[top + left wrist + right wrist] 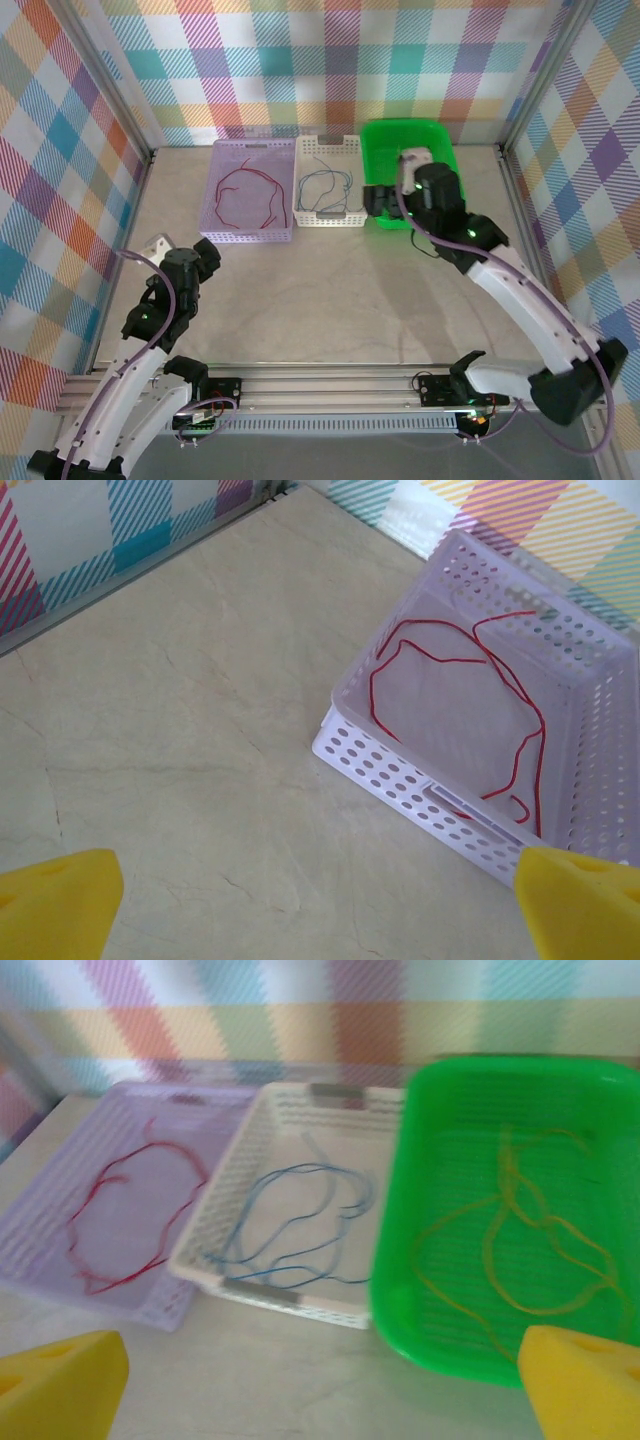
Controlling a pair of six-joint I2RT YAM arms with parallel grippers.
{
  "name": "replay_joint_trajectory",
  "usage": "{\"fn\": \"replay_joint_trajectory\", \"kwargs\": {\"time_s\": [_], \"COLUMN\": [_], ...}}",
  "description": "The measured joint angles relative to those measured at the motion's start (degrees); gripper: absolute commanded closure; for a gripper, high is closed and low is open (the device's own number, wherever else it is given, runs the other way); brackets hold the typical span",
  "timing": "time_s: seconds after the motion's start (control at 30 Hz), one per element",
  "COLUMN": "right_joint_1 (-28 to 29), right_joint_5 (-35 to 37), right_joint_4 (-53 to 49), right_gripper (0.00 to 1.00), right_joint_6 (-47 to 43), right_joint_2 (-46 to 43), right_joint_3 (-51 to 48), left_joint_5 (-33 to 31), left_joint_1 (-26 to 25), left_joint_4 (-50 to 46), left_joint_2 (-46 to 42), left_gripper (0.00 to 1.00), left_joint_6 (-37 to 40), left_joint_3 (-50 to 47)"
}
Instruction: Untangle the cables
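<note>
- Yellow fingertip pads (55,900) of the left gripper (320,910) are seen at the bottom corners of the left wrist view. They are spread wide apart, and bare table (180,730) and part of the purple basket are seen between them.
- From above, the left gripper is seen over the table, near the front left corner of the purple basket (400,780) and not touching it.
- A red cable (541,760) is laid in loose loops on the floor of the purple basket.
- The right gripper (320,1380) is likewise released: its yellow pads (580,1380) are held far apart and nothing is gripped.
- In the overhead view the right gripper is placed at the near left corner of the green basket (440,130); it does not touch the rim.
- A blue-grey cable (290,1168) is coiled inside the white basket (300,1305), which is set between the purple and green baskets.
- Thin yellow-orange cables (505,1175) are spread across the floor of the green basket and cross one another; the blur prevents them from being counted.
- All three baskets are lined up side by side at the far edge of the table, against the plaid wall (330,60).
</note>
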Motion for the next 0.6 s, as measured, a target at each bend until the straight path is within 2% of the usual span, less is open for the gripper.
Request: {"fn": "replay_joint_trajectory", "kwargs": {"time_s": [0.17, 0.4, 0.6], "right_joint_1": [-7.17, -12.79, -17.22], "right_joint_5": [1.07, 1.33, 3.23], "right_joint_4": [2.6, 8.85, 16.2], "right_gripper": [0.0, 0.0, 0.0], "right_joint_6": [2.67, 0.24, -1.88], "right_joint_2": [-9.51, -11.65, -11.96], "right_joint_3": [-10.29, -20.06, -29.57], "left_joint_5": [-2.01, -3.61, -5.77], "left_joint_1": [-0.39, -0.87, -1.25], "left_joint_4": [0.15, -0.39, 1.79], "left_joint_2": [2.45, 8.5, 7.48], "left_gripper": [0.0, 0.0, 0.0], "left_joint_6": [-0.74, -0.79, 0.68], "left_joint_3": [0.02, 0.09, -0.79]}}
